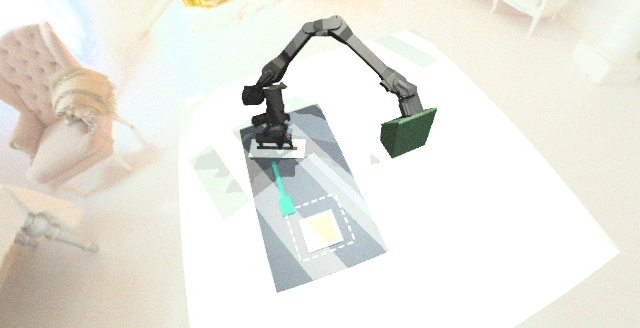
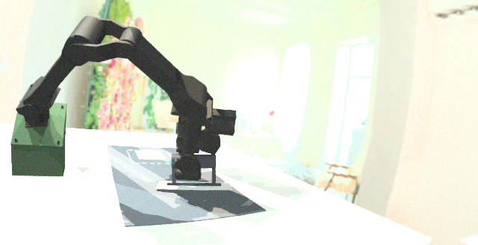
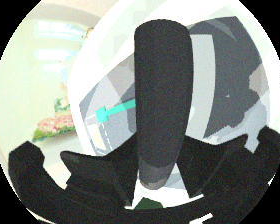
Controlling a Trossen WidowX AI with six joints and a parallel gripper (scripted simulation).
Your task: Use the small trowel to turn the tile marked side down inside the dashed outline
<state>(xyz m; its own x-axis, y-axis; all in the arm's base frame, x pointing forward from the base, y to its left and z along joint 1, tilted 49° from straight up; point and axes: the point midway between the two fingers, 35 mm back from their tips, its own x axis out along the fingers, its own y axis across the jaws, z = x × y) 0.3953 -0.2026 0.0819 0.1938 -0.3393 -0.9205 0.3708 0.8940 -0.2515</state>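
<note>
My gripper (image 1: 273, 132) (image 2: 188, 168) (image 3: 153, 133) is shut on the dark handle of a trowel. The trowel's pale flat blade (image 1: 301, 151) (image 2: 163, 187) (image 3: 205, 90) hangs from a dark bracket, about level. It is low over the arm-side end of the mat (image 1: 286, 270) (image 2: 131, 215) (image 3: 238, 62); I cannot tell if it touches. The flat, white to cream tile (image 1: 325, 230) (image 2: 149, 154) (image 3: 97, 136) lies inside the dashed outline (image 1: 304, 259), well away from the trowel. I cannot tell which side faces up.
A teal spatula-like tool (image 1: 286, 205) (image 3: 101, 114) lies on the mat between the trowel and the tile, its blade at a corner of the dashed outline. The arm's green base block (image 1: 410, 135) (image 2: 39, 159) stands on the white table beside the mat.
</note>
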